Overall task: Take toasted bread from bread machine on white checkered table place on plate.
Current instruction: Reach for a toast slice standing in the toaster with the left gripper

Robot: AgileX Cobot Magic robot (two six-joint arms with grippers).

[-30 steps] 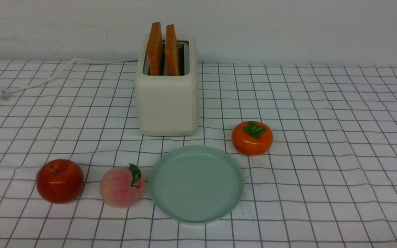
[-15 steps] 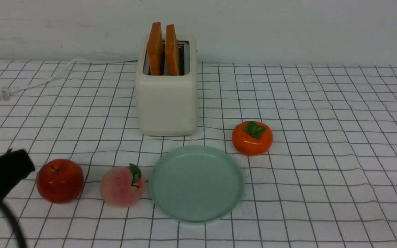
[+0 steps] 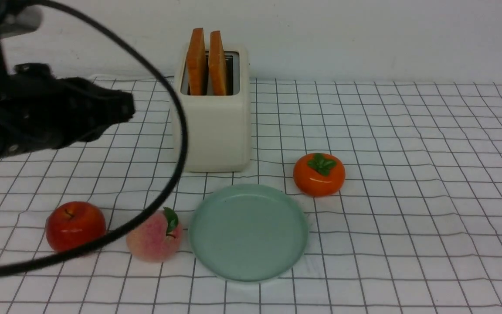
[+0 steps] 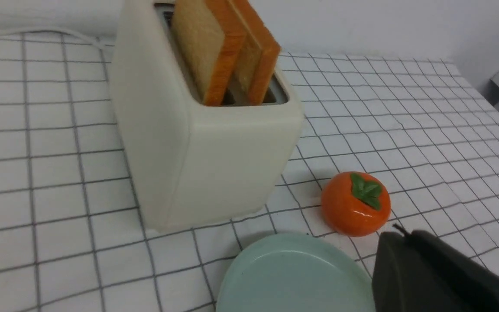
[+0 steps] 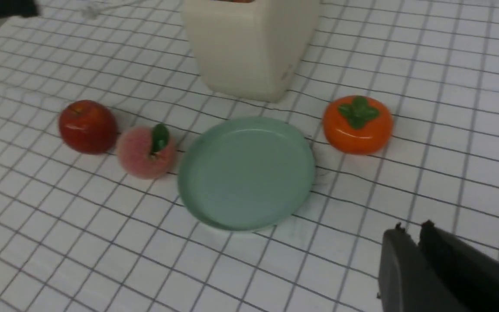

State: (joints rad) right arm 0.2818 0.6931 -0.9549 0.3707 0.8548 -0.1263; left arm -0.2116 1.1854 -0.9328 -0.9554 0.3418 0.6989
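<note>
We hold our left gripper (image 3: 124,109) closed and empty at frame left, beside the toaster (image 3: 211,131), whose toast slices (image 3: 196,61) stand proud for pinching. Our right gripper (image 5: 412,227), at lower right, is likewise closed and empty.

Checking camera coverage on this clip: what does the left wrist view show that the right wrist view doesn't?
Only the left wrist view: two toast slices standing in the open slots. Only the right wrist view: the red apple, the peach, the right gripper. Both: the toaster, the mint-green plate, the persimmon, the checkered tablecloth.
</note>
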